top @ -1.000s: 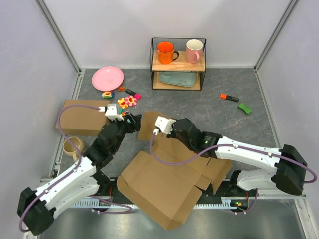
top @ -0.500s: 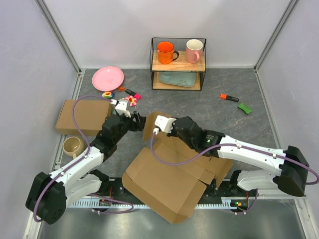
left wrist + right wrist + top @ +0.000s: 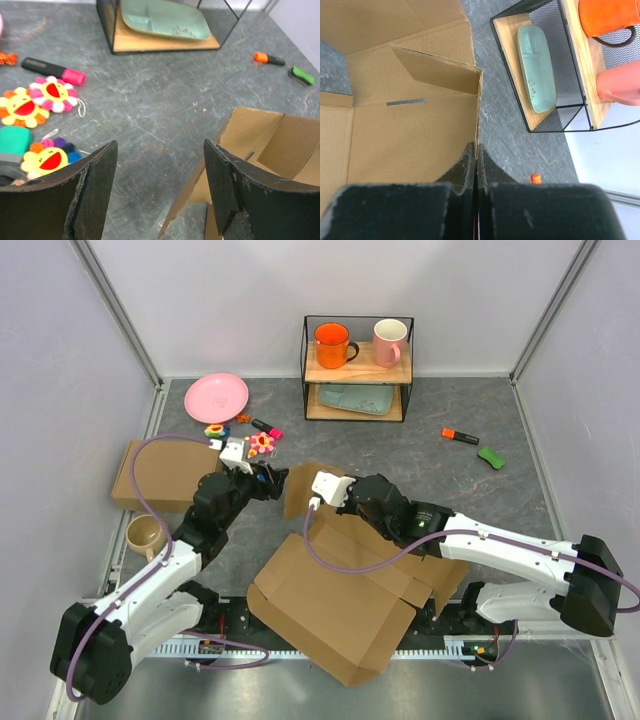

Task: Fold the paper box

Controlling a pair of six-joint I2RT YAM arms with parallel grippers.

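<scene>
My right pincer [image 3: 474, 151] is closed, fingers pressed together on the top edge of an upright flap of the paper box [image 3: 405, 125]. The flap stands at the box's far left corner. The rest of the sheet lies open and flat on the table [image 3: 400, 455], with its near corner reaching over the table's near edge between my two bases. My left pincer [image 3: 160, 147] is open with its fingers wide apart and nothing between them. It hangs over bare table just left of the raised flap. The flap's corner shows just past the right-hand finger, and I cannot tell whether they touch. Just beyond the left pincer lie several flower toys [image 3: 52, 93] and a pink-and-black marker [image 3: 52, 71]. Farther left is a second cardboard box [image 3: 165, 472], closed. A tan mug [image 3: 145, 533] sits near it on the near side, and a pink plate [image 3: 216, 396] lies beyond it. At the far side of the table stands a wire shelf [image 3: 357, 318]. An orange mug [image 3: 332, 344] and a pink mug [image 3: 389, 340] sit on its upper board, and a teal tray [image 3: 358, 398] on the lower. To the far right, well apart from the box, lie an orange marker [image 3: 460, 436] and a small green object [image 3: 491, 456].
</scene>
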